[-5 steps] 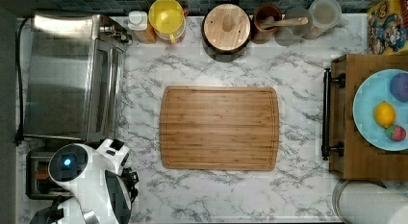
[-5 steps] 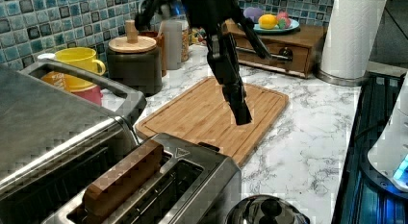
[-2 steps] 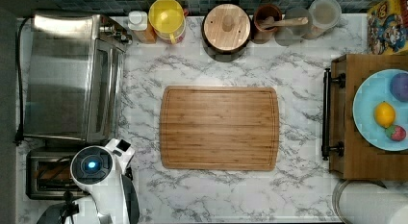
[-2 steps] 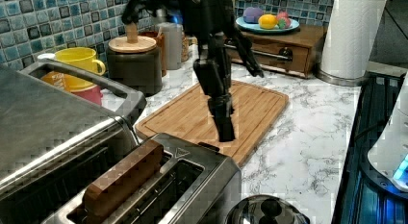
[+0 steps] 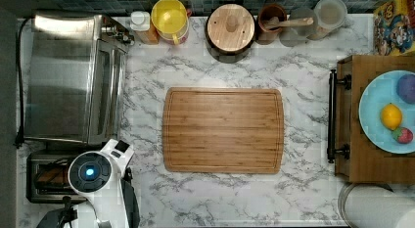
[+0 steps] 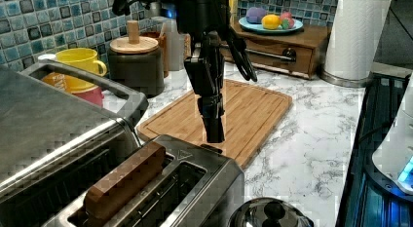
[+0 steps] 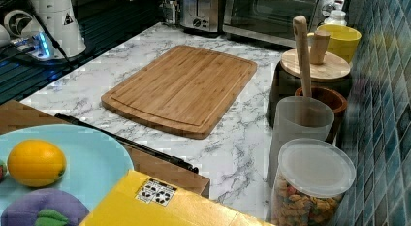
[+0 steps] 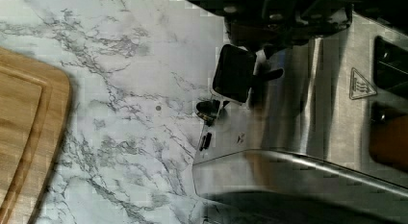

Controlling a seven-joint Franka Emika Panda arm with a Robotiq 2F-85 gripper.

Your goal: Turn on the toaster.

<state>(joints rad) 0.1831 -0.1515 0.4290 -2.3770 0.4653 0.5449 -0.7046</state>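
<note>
Toaster [image 6: 160,188], brushed steel, bread inside

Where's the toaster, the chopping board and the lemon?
toaster [image 6: 204,173]: left view, its steel top by the slots.
chopping board [image 5: 222,130]: top view, its middle.
lemon [image 5: 391,116]: top view, its middle, on the blue plate.

Bamboo cutting board [image 5: 223,130], flat at the centre of the marble counter [image 5: 303,198]. Large steel toaster oven [image 5: 73,76] at the top view's left. Back row: yellow mug [image 5: 169,17], dark canister with wooden lid [image 5: 230,28], wooden spoon pot [image 5: 274,20], lidded plastic jar [image 7: 312,187] of what looks like cereal. Blue plate [image 5: 379,110] holding a lemon [image 5: 391,116]. Paper towel roll [image 6: 360,34].
</note>
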